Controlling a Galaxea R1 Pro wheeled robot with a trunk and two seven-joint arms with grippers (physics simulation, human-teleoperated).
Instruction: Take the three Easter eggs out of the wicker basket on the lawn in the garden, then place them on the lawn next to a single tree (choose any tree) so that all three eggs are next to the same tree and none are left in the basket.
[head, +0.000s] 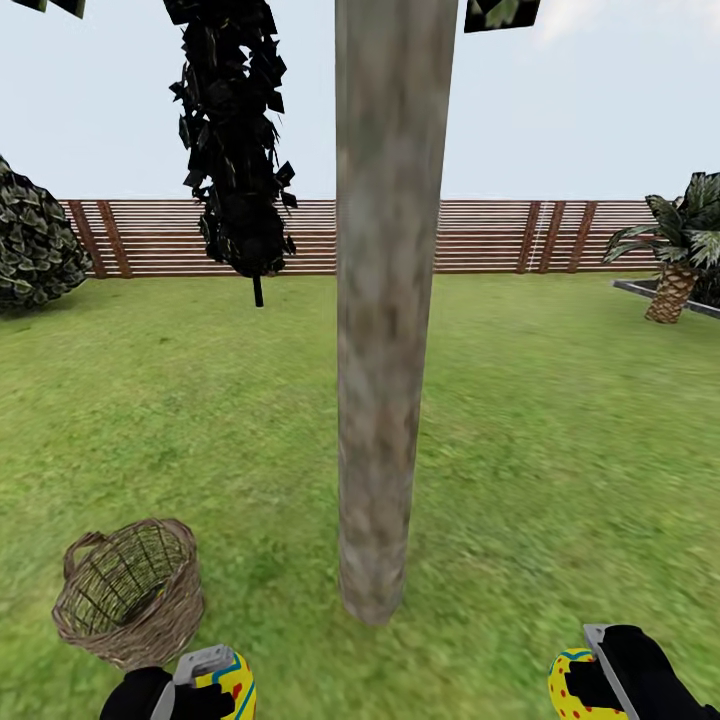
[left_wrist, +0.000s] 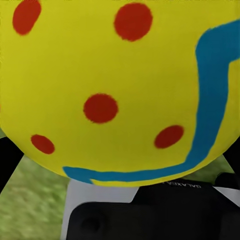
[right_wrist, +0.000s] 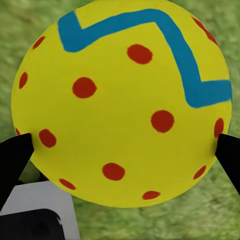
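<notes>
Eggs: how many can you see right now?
2. One egg sits in the left gripper beside the basket; the other egg is in the right gripper. Part of the basket's inside is hidden, so a third may lie there.

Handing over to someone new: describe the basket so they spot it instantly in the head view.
Start at the tall, bare grey-brown tree trunk rising mid-view from the green lawn. Near its foot, on the robot's left, stands the small brown open-weave wicker basket, round-rimmed and tilted. It is the only woven thing there, just beyond the left pincer, which is gripping a yellow, red-dotted egg.
</notes>
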